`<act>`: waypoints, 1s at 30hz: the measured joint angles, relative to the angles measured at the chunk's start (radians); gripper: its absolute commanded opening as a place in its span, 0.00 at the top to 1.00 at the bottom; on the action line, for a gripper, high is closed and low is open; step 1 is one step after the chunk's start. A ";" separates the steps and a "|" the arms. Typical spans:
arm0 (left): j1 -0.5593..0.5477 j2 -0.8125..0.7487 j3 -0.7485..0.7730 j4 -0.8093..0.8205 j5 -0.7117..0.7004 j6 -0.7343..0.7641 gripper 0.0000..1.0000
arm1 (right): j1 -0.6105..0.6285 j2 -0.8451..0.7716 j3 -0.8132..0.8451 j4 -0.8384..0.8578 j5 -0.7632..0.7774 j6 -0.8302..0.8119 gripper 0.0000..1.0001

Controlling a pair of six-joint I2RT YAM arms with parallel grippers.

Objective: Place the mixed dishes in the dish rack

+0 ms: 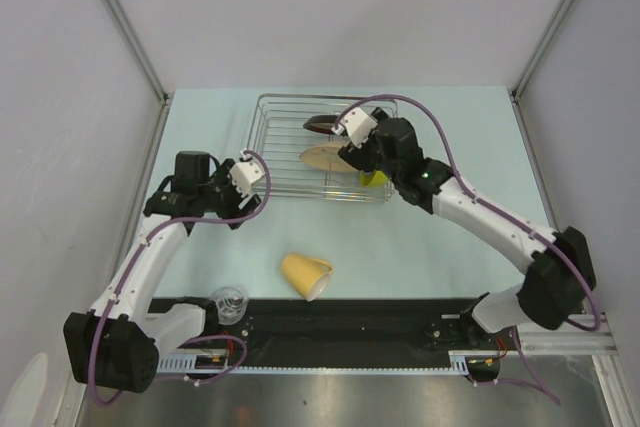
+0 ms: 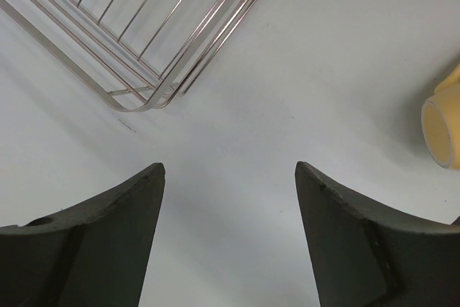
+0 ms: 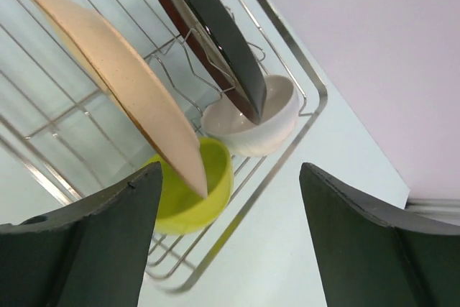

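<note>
The silver wire dish rack [image 1: 275,147] stands at the table's back middle. In it the dark red-rimmed plate [image 1: 322,125] and the beige patterned plate [image 1: 320,157] lean on edge. The lime-green bowl [image 1: 374,179] sits at the rack's near right corner. In the right wrist view the beige plate [image 3: 122,84], dark plate [image 3: 215,34], white bowl [image 3: 269,124] and lime-green bowl [image 3: 208,188] show together. My right gripper [image 1: 358,159] [image 3: 230,170] is open and empty over that corner. The yellow mug [image 1: 306,275] [image 2: 444,124] lies on its side. My left gripper [image 1: 260,185] [image 2: 230,170] is open and empty by the rack's near left corner [image 2: 144,98].
The small clear glass [image 1: 230,302] stands upright near the table's front edge, by the left arm's base. Grey walls close in the table at the back and both sides. A black rail runs along the front edge.
</note>
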 measured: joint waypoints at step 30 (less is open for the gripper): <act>0.012 -0.050 0.034 -0.079 -0.026 0.027 0.22 | 0.357 -0.544 -0.478 -0.266 -0.498 0.939 0.26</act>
